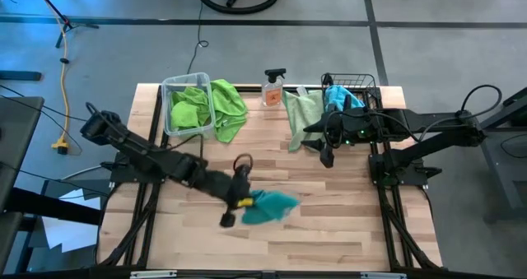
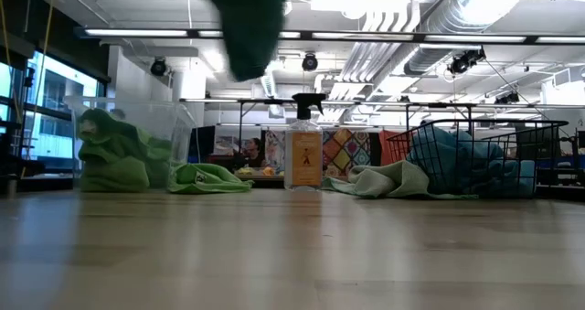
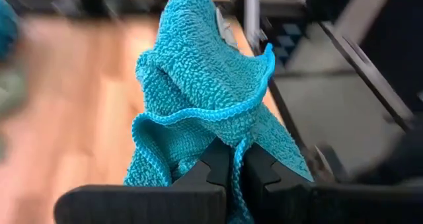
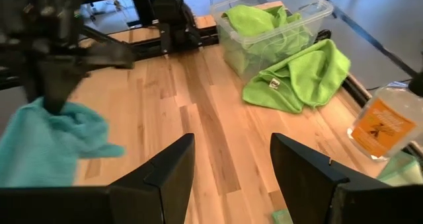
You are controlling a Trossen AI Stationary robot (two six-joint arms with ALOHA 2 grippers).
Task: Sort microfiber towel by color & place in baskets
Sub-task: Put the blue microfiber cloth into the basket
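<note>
Left hand pinches a blue towel that hangs from its closed fingers above the table.

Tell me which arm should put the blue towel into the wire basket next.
Left, probably. Its claw is shut on the blue towel, lifted mid-table. The right claw is open and empty, though it is closer to the wire basket holding the other blue towels.

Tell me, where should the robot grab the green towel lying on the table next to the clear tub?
Probably on the raised fold in the middle of the green towel, coming straight down from above. It lies crumpled on the table against the clear tub, so its folds stick up for fingers to pinch, while its flat edges hug the wood. The open right gripper is free; the left gripper holds a blue towel.
</note>
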